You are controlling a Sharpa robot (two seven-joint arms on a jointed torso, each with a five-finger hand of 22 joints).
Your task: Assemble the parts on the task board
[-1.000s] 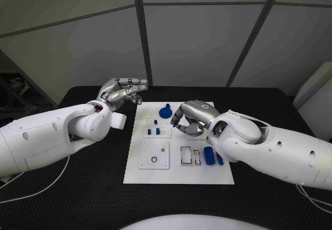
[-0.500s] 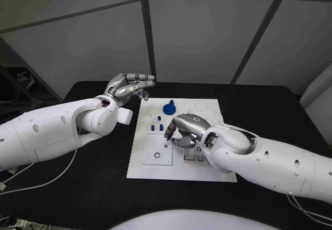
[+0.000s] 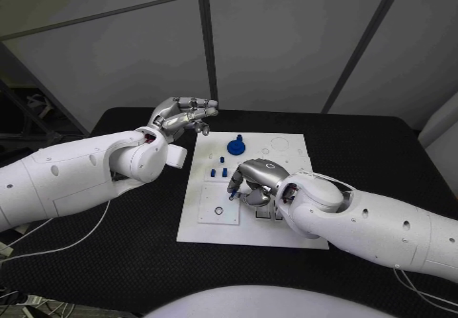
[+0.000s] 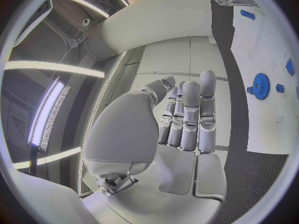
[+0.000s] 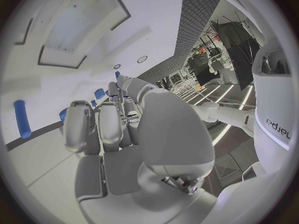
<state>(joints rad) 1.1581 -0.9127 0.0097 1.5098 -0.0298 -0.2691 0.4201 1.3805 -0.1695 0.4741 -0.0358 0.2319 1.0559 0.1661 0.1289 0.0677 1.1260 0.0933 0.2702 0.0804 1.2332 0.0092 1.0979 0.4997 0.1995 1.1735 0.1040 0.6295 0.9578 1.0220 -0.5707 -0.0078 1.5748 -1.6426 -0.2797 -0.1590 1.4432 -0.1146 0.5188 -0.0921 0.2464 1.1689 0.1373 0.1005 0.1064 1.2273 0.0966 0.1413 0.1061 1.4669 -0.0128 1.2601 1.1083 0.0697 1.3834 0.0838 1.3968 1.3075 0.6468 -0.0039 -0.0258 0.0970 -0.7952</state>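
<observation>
Right hand [image 3: 256, 182] blocks the task board's [image 3: 286, 232] centre.

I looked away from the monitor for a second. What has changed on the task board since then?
The right robot hand moved from beside the blue gear toward the robot, and is now over the middle of the task board with a small blue part at its fingertips. The left robot hand stayed raised off the board's far left corner. The gear kept its place.

In the right wrist view, a white arm [image 5: 274, 104] bears dark lettering, possibly mirrored and unreadable.
</observation>
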